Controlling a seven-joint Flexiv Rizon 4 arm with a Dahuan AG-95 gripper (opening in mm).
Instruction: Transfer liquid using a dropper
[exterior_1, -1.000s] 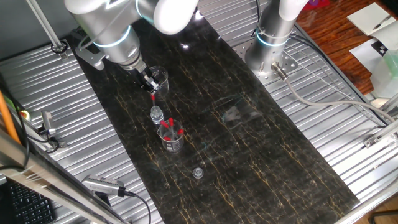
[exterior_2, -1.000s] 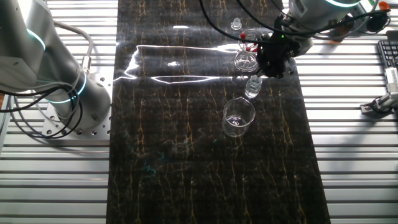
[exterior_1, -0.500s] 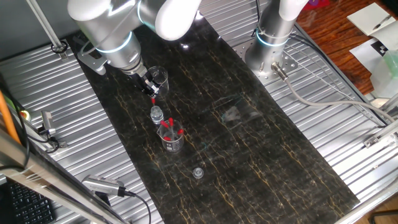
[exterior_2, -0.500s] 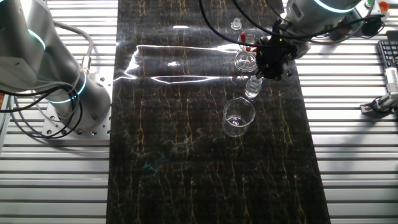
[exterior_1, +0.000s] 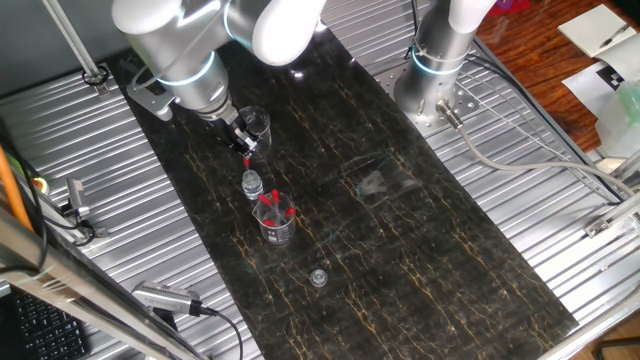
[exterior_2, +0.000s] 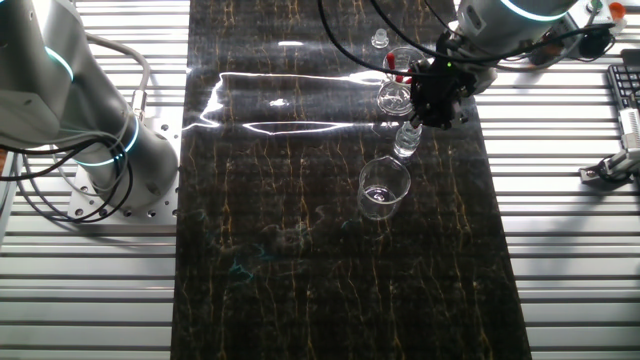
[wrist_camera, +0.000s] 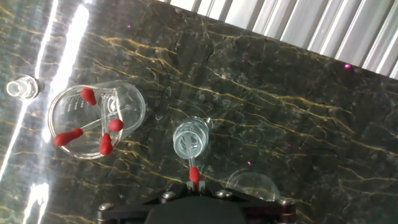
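Note:
My gripper (wrist_camera: 194, 185) is shut on the red bulb of a dropper (wrist_camera: 193, 174). The dropper's thin glass tip points down into the mouth of a small clear vial (wrist_camera: 189, 139). From the side the gripper (exterior_1: 243, 145) holds the dropper (exterior_1: 247, 159) just above the vial (exterior_1: 251, 185). Beside the vial stands a glass beaker (wrist_camera: 127, 99) holding several more red-bulbed droppers (wrist_camera: 106, 144). In the other fixed view the gripper (exterior_2: 431, 108) hangs over the vial (exterior_2: 406, 140), and the dropper is hidden behind it.
A second, clear beaker (exterior_1: 255, 124) (exterior_2: 384, 188) stands right behind the vial, close to the gripper. A small clear cap (exterior_1: 318, 277) (wrist_camera: 19, 88) lies beyond the dropper beaker (exterior_1: 276, 222). A second arm's base (exterior_1: 436, 80) is bolted at the table's far side.
The arm has shifted only slightly. The dropper stays gripped over the vial.

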